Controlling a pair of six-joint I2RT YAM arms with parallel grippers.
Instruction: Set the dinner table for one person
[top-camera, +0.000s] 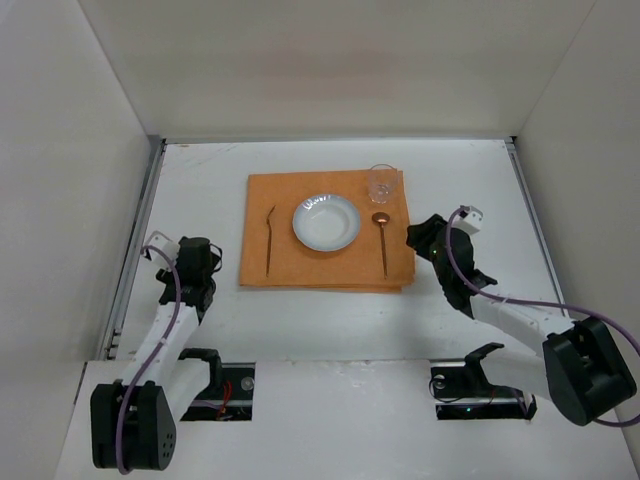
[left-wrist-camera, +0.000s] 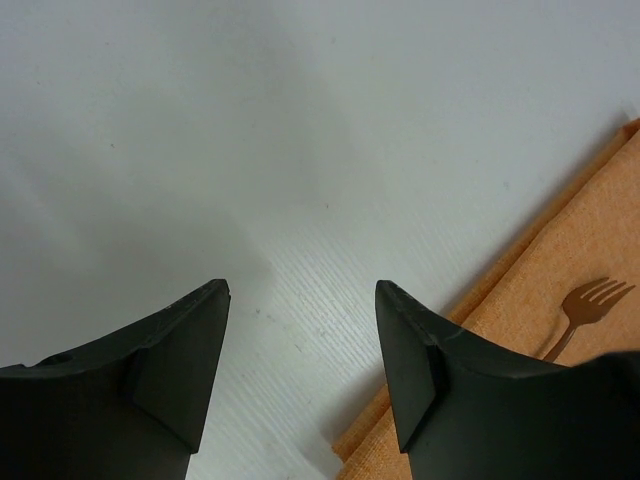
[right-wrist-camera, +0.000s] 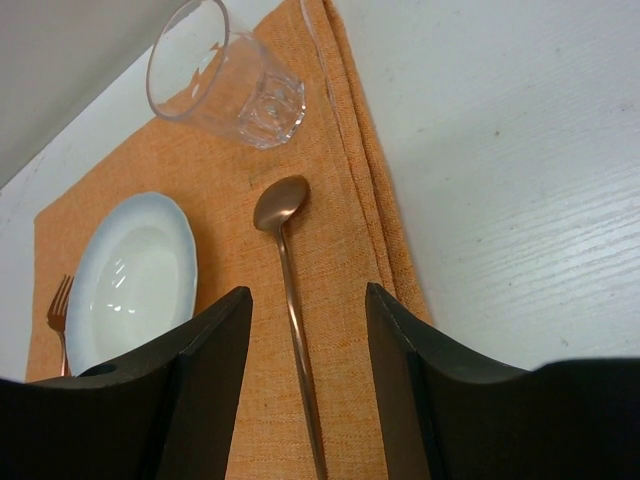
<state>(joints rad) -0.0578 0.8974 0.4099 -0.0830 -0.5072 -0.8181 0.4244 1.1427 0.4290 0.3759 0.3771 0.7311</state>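
The white tabletop (top-camera: 330, 320) spreads out on every side of the orange mat (top-camera: 290, 268), which lies flat on it. On the mat a white plate (top-camera: 326, 222) sits at the middle. A fork (top-camera: 270, 240) lies toward the mat's left edge, a copper spoon (top-camera: 382, 240) toward its right edge, and a clear glass (top-camera: 382, 183) stands at its far right corner. The left arm (top-camera: 165, 330) reaches forward from its base, bent at the elbow. The left fingers (left-wrist-camera: 200, 330) are spread wide with nothing between them, over bare tabletop just left of the mat. The right arm (top-camera: 500, 315) stretches low and angles in toward the mat's right edge. The right fingers (right-wrist-camera: 225, 340) are parted and empty, and in the right wrist view the spoon's handle shows in the gap between them.
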